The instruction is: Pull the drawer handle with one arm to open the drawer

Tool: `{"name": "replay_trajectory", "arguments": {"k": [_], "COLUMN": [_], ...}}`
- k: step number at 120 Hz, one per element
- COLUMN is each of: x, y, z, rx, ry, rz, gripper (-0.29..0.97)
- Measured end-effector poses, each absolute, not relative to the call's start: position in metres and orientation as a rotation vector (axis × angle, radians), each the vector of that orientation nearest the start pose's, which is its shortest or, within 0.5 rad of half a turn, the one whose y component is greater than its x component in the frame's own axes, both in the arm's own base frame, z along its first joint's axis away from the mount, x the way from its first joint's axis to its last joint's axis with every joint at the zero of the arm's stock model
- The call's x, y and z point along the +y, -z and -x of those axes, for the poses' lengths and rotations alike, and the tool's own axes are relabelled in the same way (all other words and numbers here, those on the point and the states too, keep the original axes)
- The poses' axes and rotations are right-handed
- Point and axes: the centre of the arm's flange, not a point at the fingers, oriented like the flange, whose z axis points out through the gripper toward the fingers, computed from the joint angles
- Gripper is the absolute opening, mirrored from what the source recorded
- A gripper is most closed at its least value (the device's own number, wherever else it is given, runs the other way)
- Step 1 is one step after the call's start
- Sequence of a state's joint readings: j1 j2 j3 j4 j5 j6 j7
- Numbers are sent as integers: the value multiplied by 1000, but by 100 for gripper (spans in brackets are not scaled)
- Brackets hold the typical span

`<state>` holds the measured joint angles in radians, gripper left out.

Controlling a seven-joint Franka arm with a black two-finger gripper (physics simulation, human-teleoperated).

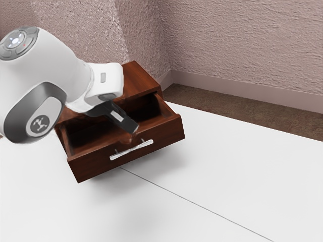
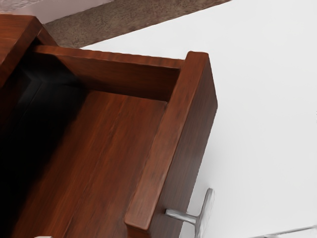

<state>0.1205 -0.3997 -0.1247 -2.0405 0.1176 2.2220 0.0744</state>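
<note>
Drawer (image 1: 161, 132): open, out of cabinet (image 1: 139, 75).
Hand (image 1: 130, 131): above drawer front; grip cannot be told.
Handle (image 1: 131, 149): below hand.
Worktop (image 1: 227, 176): white.

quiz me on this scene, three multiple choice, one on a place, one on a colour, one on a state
1. Where is the claw?
A) at the drawer's front, just above the handle
B) deep inside the drawer, at its back
C) underneath the drawer

2. What colour is the handle?
A) black
B) silver
C) red

3. What state is the drawer in?
A) pushed in flush
B) pulled out, its inside showing
C) flipped upside down

Answers:
1 A: in the exterior view the claw's tip sits at the front panel's top edge, over the handle.
2 B: the bar is pale silver against the dark wood in both views.
3 B: the drawer's front stands well forward and its bare wooden floor shows in the wrist view.
</note>
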Motion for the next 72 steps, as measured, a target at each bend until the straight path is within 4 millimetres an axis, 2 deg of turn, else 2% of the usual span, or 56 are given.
{"name": "replay_trajectory", "arguments": {"k": [7, 12, 17, 21, 26, 34, 44, 57, 72], "x": [-9, 4, 23, 35, 42, 42, 41, 51, 52], "y": [-722, -765, -782, -779, -763, -732, -711, -703, -707], "z": [-479, -479, -475, -475, -476, -479, -481, -478, -465], "rx": [-82, -293, -498, -640, -786, -967, -1156, -1390, -1595], "ry": [879, 886, 828, 743, 619, 446, 320, 233, 169], "rz": [2928, 2976, 3005, 3020, 3027, 3010, 2961, 2872, 2784], "gripper": [59, 60, 62, 63, 64, 65, 66, 67, 67]}}
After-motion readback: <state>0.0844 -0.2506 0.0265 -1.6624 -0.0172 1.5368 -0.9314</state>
